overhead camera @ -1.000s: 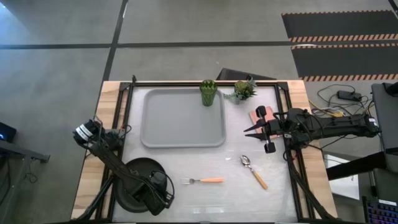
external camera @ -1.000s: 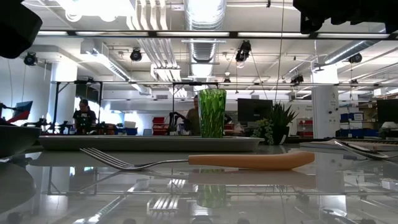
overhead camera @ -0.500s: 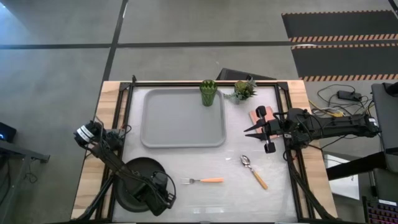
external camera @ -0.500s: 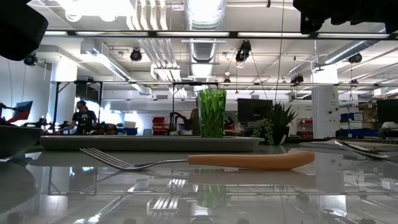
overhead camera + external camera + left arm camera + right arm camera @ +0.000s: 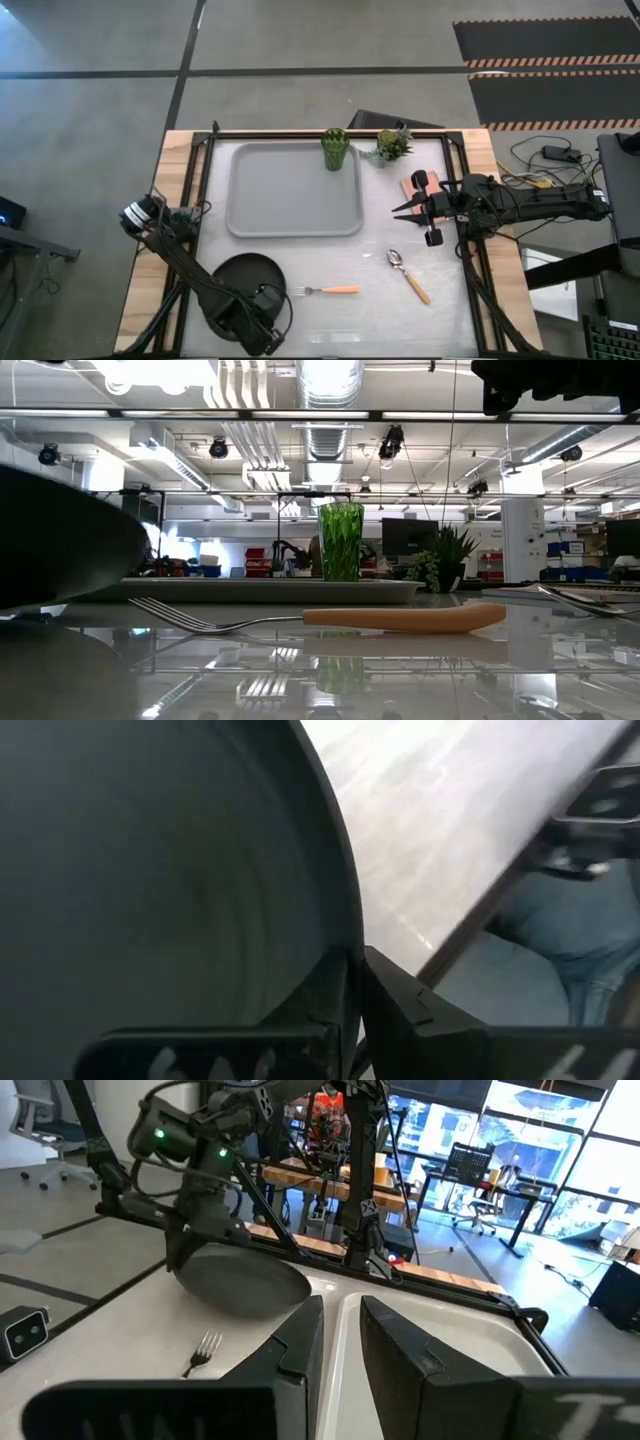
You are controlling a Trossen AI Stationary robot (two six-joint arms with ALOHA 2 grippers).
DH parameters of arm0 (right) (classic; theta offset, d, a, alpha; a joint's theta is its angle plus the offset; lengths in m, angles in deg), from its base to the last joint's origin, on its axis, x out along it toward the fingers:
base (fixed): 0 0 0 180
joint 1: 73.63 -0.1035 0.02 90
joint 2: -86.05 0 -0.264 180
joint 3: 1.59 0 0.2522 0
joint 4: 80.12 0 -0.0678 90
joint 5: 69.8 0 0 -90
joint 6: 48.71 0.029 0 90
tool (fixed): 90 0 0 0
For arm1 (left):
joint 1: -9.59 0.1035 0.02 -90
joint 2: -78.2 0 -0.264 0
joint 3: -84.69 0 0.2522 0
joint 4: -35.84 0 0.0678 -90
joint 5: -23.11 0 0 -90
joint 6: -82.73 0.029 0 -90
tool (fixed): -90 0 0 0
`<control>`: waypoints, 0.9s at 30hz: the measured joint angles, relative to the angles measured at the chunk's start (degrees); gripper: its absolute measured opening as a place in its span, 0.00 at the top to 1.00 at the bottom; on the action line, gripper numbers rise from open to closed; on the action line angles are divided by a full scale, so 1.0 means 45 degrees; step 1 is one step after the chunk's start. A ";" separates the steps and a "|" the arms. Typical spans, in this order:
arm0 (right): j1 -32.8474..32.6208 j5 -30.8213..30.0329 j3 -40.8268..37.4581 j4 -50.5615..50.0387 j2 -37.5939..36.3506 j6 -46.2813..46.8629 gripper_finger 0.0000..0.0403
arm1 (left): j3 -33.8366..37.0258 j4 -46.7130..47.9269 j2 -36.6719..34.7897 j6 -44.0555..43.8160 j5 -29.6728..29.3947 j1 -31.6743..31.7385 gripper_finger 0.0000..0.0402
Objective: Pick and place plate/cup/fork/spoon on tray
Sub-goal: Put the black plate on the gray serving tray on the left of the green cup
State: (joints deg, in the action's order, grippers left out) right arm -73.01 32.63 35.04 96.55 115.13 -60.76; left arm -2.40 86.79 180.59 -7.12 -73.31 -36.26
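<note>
The black plate [image 5: 240,275] is at the near left, with my left gripper [image 5: 258,302] shut on it. The grey tray [image 5: 285,195] lies at the far middle, and the green cup [image 5: 336,148] stands upright in its far right corner. The fork [image 5: 328,290] lies flat near the front edge. The spoon [image 5: 408,274] lies flat to the fork's right. My right gripper [image 5: 396,209] hovers over the table's right side. Its fingers [image 5: 300,1342] point toward the left, a narrow gap apart, with nothing between them. My left gripper pinches the plate's raised rim [image 5: 346,935] at the plate's near edge, one finger on the inner side and one on the outer. The fingers come from the table's near side. The plate [image 5: 245,1280] is off the table and tilted.
A small potted plant [image 5: 392,145] stands beyond the tray's far right corner. A pink rectangle [image 5: 413,190] lies under my right arm. Black frame rails [image 5: 190,200] run along the table's edges. Bare tabletop lies between the tray and the fork.
My left gripper has shut on the plate's near rim and gone up with it. The plate, flat on the table a second ago, is now raised, tilted, and a little farther toward the table's right edge.
</note>
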 joint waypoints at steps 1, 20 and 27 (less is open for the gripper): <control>0.0000 -0.0001 0.0000 -0.0001 0.0000 0.0000 0.85 | -0.0081 -0.0004 -0.0010 0.0150 -0.0099 -0.0004 1.00; 0.0005 -0.0112 0.0000 -0.0092 0.0000 -0.0042 0.85 | -0.2845 -0.0002 -0.0707 0.3693 -0.4366 -0.0004 1.00; 0.0005 -0.0112 0.0000 -0.0155 0.0000 -0.0130 0.85 | -0.3620 0.0523 -0.1057 0.5542 -0.5914 0.0116 1.00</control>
State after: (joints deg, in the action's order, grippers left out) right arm -72.98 32.12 35.04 95.85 115.13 -61.35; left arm -18.70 89.14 175.83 17.82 -99.92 -35.74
